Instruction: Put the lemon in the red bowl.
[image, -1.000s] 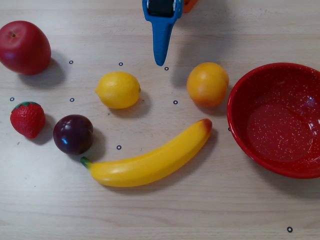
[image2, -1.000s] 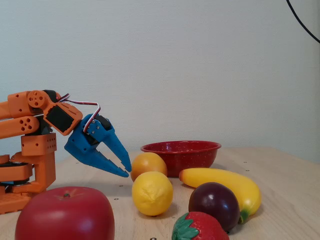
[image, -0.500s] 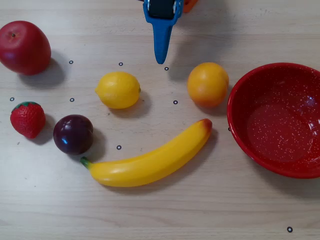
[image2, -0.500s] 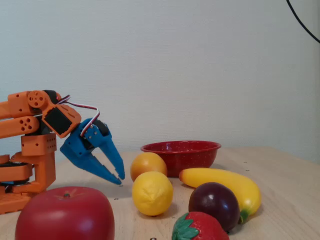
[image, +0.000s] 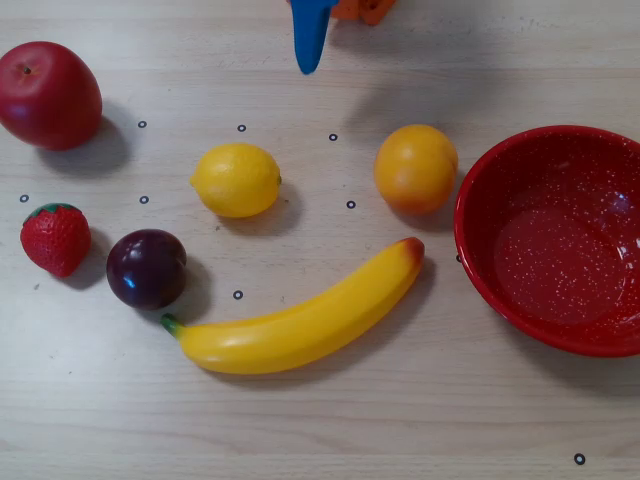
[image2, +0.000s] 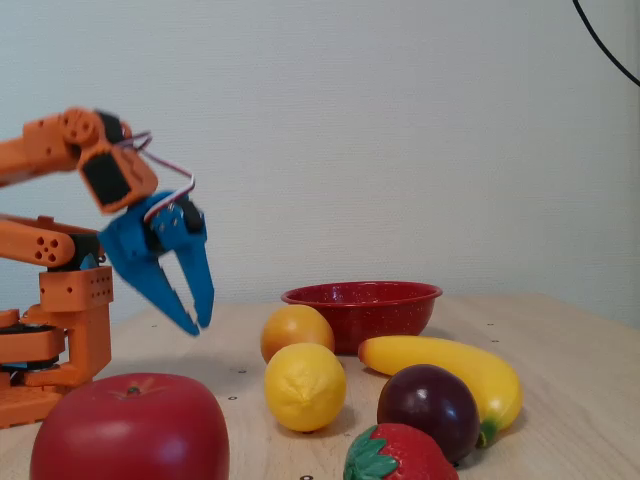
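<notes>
The lemon (image: 236, 180) lies on the wooden table left of centre in the overhead view, and near the front in the fixed view (image2: 304, 386). The red bowl (image: 560, 250) stands empty at the right edge; in the fixed view (image2: 362, 305) it is behind the fruit. My blue gripper (image: 308, 65) hangs in the air at the top edge, above and beyond the lemon. In the fixed view (image2: 199, 326) its fingertips nearly meet and hold nothing.
An orange (image: 415, 168) sits between lemon and bowl. A banana (image: 300, 325) lies in front of them. A red apple (image: 48, 95), a strawberry (image: 56, 238) and a dark plum (image: 146, 268) are at the left. The orange arm base (image2: 60, 330) stands at the left of the fixed view.
</notes>
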